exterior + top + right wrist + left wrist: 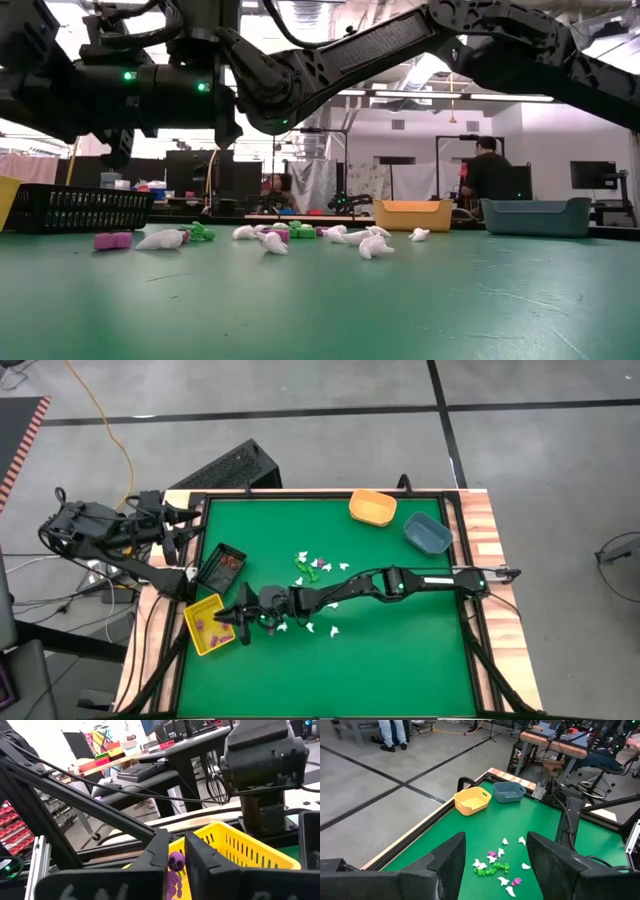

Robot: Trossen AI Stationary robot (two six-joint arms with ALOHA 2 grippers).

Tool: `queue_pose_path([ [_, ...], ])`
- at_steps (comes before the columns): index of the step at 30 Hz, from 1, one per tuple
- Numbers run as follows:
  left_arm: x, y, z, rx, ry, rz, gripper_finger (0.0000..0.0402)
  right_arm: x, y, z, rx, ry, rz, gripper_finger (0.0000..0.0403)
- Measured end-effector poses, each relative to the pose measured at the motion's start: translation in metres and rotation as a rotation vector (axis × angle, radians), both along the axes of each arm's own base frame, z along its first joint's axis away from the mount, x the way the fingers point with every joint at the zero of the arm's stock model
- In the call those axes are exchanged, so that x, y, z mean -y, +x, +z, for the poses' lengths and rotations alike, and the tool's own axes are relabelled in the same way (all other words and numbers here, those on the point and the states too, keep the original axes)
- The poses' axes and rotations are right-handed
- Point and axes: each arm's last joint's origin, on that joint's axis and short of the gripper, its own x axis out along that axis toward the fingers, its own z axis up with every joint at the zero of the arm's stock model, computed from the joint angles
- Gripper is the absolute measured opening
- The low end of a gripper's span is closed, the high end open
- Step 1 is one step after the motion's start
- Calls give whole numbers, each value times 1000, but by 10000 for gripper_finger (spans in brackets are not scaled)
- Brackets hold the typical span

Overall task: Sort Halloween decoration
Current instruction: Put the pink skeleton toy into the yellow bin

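My right gripper (240, 622) reaches across the table to the yellow bin (208, 625) and is shut on a purple trinket (176, 861) over the bin's edge. More purple trinkets (203, 625) lie in that bin. White, green and purple trinkets (315, 568) lie loose on the green mat mid-table, with more white ones (322, 628) beside the right arm. They also show in the low view as a row (270, 238). My left gripper (188, 522) waits open beyond the table's far-left corner; its fingers (450, 865) frame the table. My right gripper pinches the purple trinket's upper part (175, 860) between its two fingertips. The trinket is lifted clear and sits above the yellow bin's (235, 845) inside. Its lower part hangs down between the fingers.
A black bin (222, 565) with reddish pieces stands just beyond the yellow one. An orange bin (372, 507) and a blue bin (428, 532) sit near the far-right corner. The nearest strip of the mat (350, 680) is bare. A person (487, 170) stands in the room behind.
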Motion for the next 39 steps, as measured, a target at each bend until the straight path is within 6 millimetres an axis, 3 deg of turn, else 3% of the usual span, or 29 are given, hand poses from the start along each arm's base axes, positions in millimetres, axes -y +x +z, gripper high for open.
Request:
queue_pose_path([
  [13, 0, 0, 0, 2, -4, 0, 199, 2, 0, 3, -35, 35, -69, 141],
  [16, 0, 0, 0, 2, -5, -1, 199, 8, -4, 23, -88, 13, -82, 148],
  [20, 0, 0, 0, 1, -9, -14, 199, 27, -22, 80, -227, -26, -108, 147],
  [24, 0, 0, 0, 1, -9, -14, 199, 49, -59, 131, -458, -95, -118, 135],
  [28, 0, 0, 0, 1, -9, -14, 199, 57, -114, 173, -731, -213, -148, 121],
  [31, 0, 0, 0, 1, -9, -14, 199, 55, -167, 212, -863, -304, -233, 111],
  [34, 0, 0, 0, 1, -9, -14, 199, 49, -215, 239, -975, -376, -343, 107],
  [39, 0, 0, 0, 1, -8, -9, 199, 33, -275, 263, -1065, -358, -574, 107],
])
